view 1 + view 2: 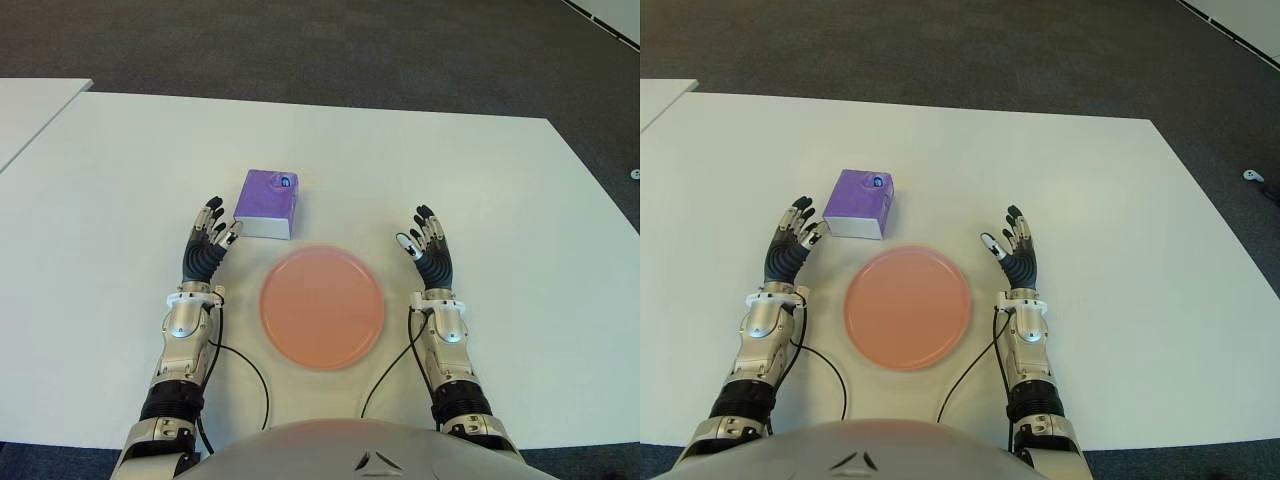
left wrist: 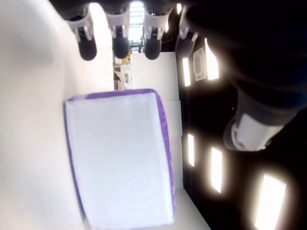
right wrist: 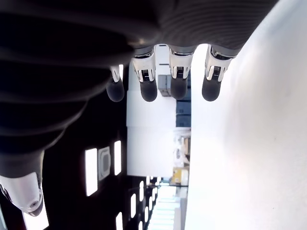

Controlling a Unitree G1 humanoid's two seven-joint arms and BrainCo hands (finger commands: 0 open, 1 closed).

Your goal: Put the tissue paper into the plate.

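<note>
The pink plate holds nothing; both hands, left hand and right hand, are spread, gripping nothing.

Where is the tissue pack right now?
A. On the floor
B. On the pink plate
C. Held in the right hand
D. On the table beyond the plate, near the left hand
D: the purple tissue pack sits on the white table past the empty pink plate, just beside the open left hand; the right hand holds nothing.
</note>
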